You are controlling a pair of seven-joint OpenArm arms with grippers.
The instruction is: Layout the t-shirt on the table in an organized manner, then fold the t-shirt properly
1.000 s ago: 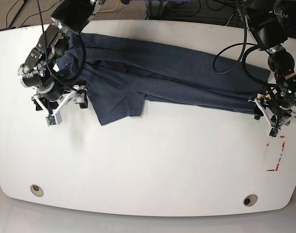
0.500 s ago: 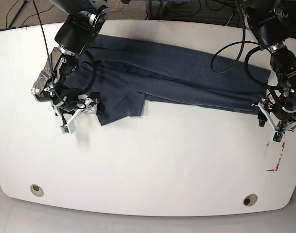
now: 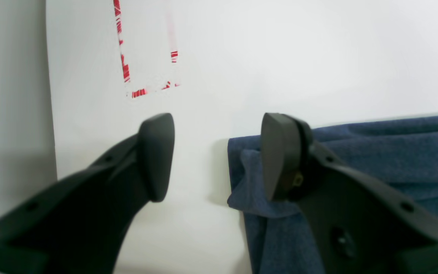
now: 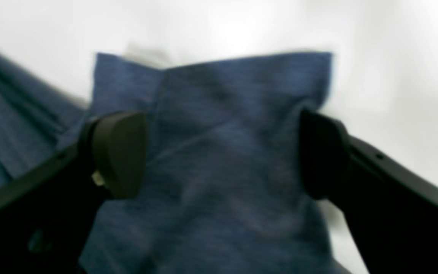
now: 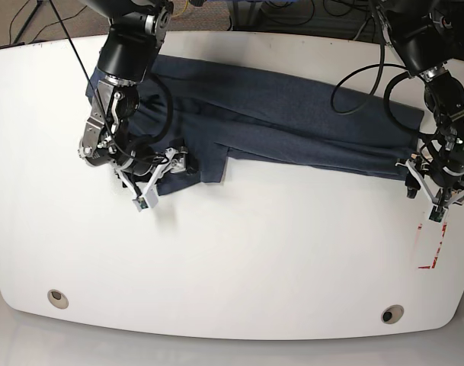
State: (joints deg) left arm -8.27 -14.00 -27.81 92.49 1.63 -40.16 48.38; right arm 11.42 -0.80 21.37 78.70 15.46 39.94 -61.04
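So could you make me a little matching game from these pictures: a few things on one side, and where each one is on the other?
Things:
1. left claw
2. right claw
3. t-shirt
4. red tape mark

Places or states:
A. open above a sleeve flap
B. spread in a long band across the far side of the table
C. open at the shirt's end corner
D. on bare white tabletop near one end

Pairs: 1-C, 2-A, 3-B, 4-D
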